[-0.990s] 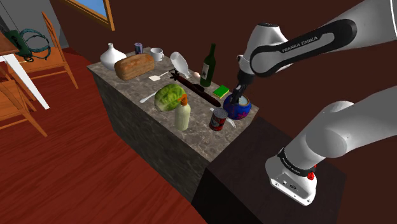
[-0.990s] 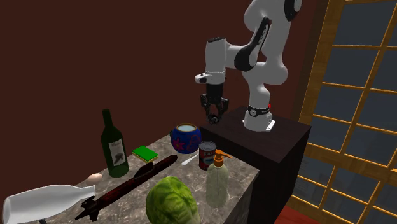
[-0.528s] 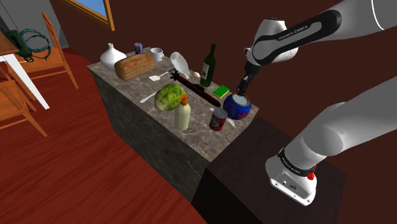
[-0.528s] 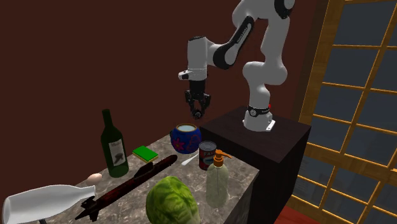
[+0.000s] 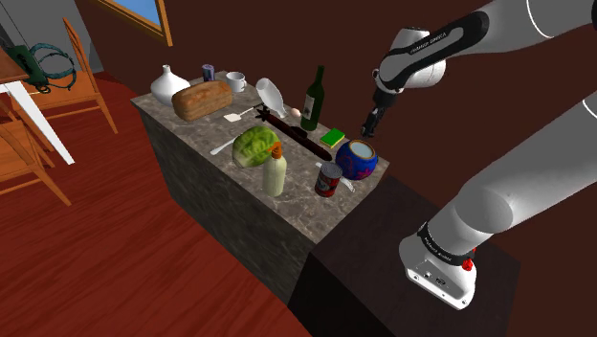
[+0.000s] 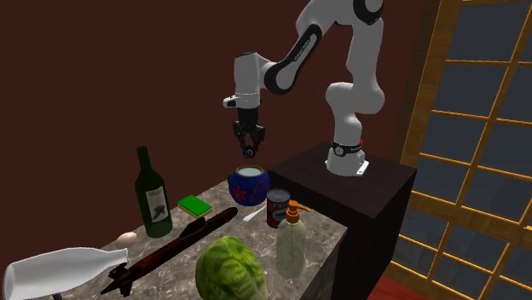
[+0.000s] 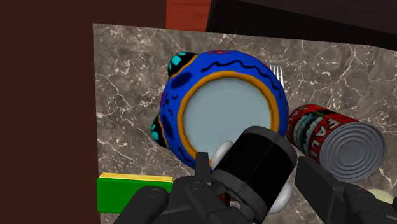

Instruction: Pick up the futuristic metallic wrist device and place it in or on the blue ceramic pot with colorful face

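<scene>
Gripper (image 6: pixel 248 150) is clasping wrist device (image 7: pixel 253 164) over blue pot (image 7: pixel 210 60); should be centring on its mouth before letting go.

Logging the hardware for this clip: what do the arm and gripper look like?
The arm has rounded white links and dark joints, with FRANKA EMIKA lettering on one dark link and a small red spot near its base. The gripper is all black, two-fingered.

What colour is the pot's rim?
The pot rim is orange, clearest in the wrist view.
</scene>
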Controlling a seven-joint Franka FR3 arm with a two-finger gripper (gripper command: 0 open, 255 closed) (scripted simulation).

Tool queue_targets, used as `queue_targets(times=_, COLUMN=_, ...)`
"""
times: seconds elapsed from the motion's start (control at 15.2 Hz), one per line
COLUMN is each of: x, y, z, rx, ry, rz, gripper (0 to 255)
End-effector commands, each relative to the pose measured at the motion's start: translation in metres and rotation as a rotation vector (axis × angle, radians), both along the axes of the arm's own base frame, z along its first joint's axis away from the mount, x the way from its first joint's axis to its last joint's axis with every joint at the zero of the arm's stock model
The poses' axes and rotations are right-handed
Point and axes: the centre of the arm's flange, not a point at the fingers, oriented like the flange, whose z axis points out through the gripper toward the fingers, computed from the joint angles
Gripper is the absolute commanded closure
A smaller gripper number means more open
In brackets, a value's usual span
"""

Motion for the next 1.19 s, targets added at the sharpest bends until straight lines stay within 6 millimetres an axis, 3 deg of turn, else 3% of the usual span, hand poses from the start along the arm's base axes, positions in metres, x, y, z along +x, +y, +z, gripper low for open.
queue_targets(times=0.0, x=0.000, y=-0.002, z=-0.010, rx=0.000, ry=0.000, rz=0.000, gripper=255)
queue_targets(times=0.73, x=0.000, y=-0.002, z=-0.068, rx=0.000, ry=0.000, rz=0.000, gripper=255)
queue_targets(times=1.12, x=0.000, y=-0.002, z=-0.068, rx=0.000, ry=0.000, rz=0.000, gripper=255)
